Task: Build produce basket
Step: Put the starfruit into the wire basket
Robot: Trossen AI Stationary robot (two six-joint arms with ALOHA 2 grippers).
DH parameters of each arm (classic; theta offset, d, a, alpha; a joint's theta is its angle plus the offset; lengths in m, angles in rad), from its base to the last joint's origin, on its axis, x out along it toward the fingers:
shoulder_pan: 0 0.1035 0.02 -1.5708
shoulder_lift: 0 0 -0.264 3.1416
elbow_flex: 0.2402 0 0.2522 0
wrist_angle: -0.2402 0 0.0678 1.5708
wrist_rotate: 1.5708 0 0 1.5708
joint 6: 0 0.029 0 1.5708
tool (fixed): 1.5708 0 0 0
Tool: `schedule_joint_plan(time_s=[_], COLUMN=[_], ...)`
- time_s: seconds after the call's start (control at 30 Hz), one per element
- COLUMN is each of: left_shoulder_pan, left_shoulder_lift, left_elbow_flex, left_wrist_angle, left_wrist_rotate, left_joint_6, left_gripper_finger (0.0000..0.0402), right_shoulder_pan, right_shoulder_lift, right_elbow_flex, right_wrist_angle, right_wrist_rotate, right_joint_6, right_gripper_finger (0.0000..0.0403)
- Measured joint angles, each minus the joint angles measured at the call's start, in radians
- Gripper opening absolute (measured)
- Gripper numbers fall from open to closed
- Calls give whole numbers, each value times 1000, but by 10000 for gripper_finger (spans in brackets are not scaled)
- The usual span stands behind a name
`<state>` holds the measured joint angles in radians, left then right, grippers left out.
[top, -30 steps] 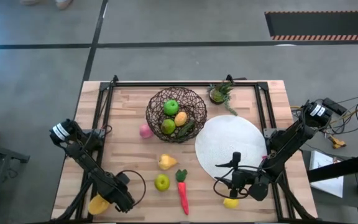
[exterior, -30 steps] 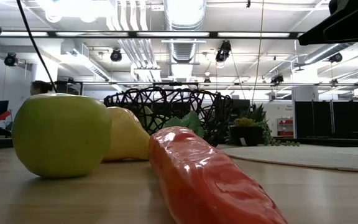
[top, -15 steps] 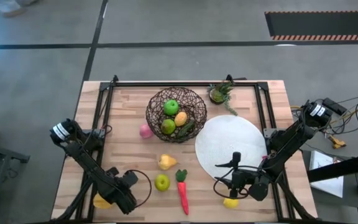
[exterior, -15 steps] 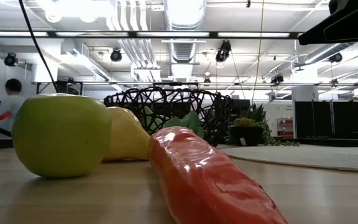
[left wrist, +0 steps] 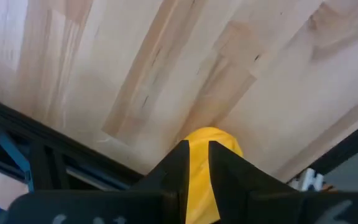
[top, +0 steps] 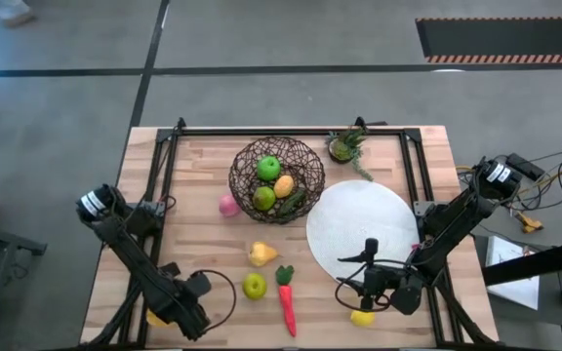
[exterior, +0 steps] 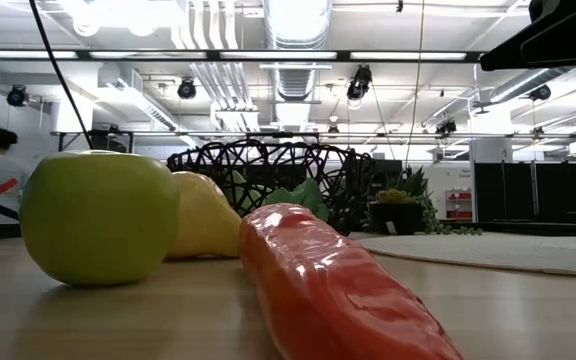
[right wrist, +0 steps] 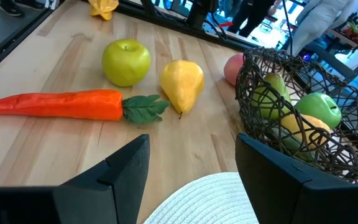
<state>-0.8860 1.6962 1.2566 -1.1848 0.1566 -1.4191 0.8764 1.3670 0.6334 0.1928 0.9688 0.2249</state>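
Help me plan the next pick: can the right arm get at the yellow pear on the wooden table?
Probably yes: the right gripper hangs open nearby, and only the plate's edge and bare wood lie between it and the yellow pear.

Dark brown woven basket [top: 277, 179], orange-red carrot [top: 288, 304], yellow pear [top: 261, 254], white plate [top: 361, 234].

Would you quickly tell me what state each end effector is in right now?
Left end effector: nearly closed, holding nothing, above a yellow piece of produce at the table's near left corner.
Right end effector: open, holding nothing, above the white plate.
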Motion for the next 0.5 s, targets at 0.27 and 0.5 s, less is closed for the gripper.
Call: schedule_joint_plan(time_s=[0.27,0.5], left_shoulder_pan=[0,-12], left_shoulder_lift=[-4,-39], left_elbow_flex=[-27,-23], left_wrist_angle=[-6,-1], left_wrist_rotate=[106,160], left_joint_6=[31,16], left_gripper_finger=[50,138], right_shoulder_pan=[0,0], right_shoulder_lift=[0,0], right_elbow_flex=[0,0], right_wrist_angle=[0,0], right_wrist_rotate=[0,0], right_joint_6=[-12,-16], right_gripper_finger=[224,224])
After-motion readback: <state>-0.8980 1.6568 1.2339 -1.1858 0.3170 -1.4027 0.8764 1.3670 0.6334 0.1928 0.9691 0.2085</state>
